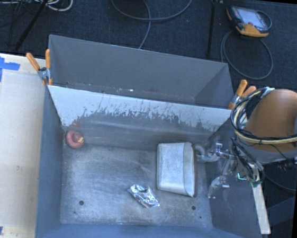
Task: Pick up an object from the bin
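Approach step, I judge: claw (214, 170) hangs just right of the grey block (176, 168), spread wide and empty, foil wad (144, 195) below-left of the block, pink ball (75, 139) well left of it; next I must straddle the block, then close.

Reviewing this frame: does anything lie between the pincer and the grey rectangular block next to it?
Nothing visible does. The pincer hangs just right of the grey rectangular block, by the right wall of the bin. The crumpled foil and the small pink ball lie farther left.
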### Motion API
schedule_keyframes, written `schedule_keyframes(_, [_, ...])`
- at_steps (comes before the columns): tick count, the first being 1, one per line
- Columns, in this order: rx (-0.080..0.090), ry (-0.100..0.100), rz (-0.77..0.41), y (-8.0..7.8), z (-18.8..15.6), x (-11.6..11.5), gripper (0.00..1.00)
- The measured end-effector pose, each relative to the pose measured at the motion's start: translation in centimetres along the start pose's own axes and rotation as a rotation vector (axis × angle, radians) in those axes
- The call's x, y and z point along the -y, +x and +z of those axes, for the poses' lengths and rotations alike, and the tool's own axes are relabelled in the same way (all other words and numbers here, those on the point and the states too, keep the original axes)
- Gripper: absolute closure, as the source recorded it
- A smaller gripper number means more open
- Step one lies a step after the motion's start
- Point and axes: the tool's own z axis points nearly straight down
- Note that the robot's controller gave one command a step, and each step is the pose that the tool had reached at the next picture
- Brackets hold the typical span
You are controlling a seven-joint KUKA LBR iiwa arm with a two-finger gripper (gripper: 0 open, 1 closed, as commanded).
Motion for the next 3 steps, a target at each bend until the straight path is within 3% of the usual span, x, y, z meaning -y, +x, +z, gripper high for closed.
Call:
schedule_keyframes(1, [0.015, 0.004, -0.082, 6.6, 6.5, -3.4, 0.0])
schedule_keyframes(2, [0.009, 0.003, -0.347, 5.1, 6.2, -2.8, 0.0])
schedule_keyframes(3, [0.011, 0.005, -0.348, 5.1, 6.1, -2.8, 1.0])
